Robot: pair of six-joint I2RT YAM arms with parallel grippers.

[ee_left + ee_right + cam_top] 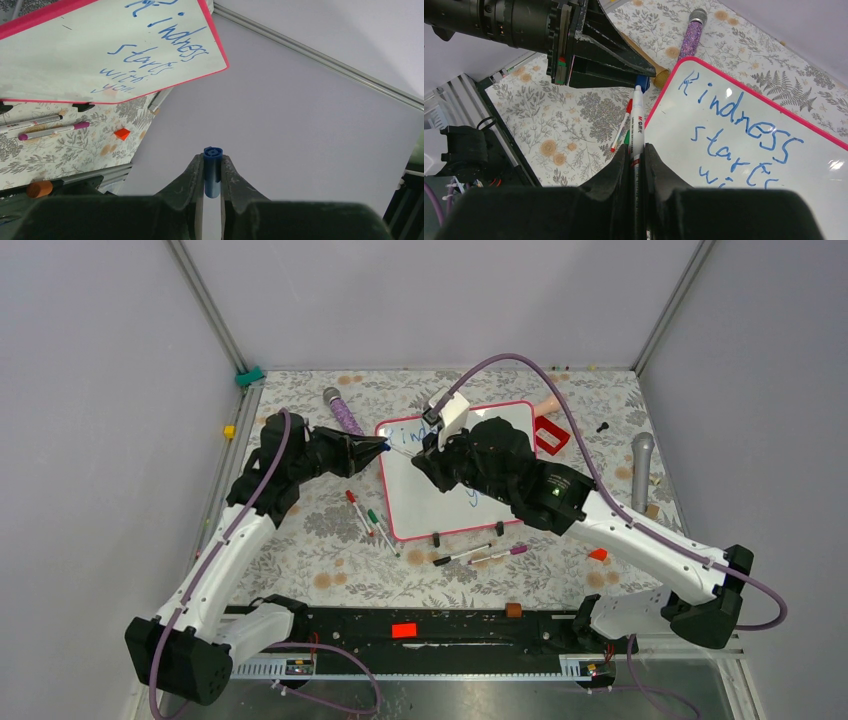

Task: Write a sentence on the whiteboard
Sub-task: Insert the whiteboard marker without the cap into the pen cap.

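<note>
Floral-print tablecloth inside grey walls, with two arms meeting tip to tip over a written board.

Left pincer (212,160): jaws clamped on a blue cap (212,170), which stands straight out between the fingers. Right pincer (637,150): jaws closed around a white marker (638,117) that points away from it, the tip right at the cap held opposite. The whiteboard (420,510) lies flat on the cloth with its pink-red rim showing. It sits beneath and to the right of the right pincer, and its far left corner is just beside the left pincer's tips. Blue handwriting on it reads "Kindness starts with you". A red marker and a green marker (366,517) lie on the cloth below the left pincer, off the board's left edge. A purple glitter microphone (343,410) lies beyond the left pincer — apart from the board.
</note>
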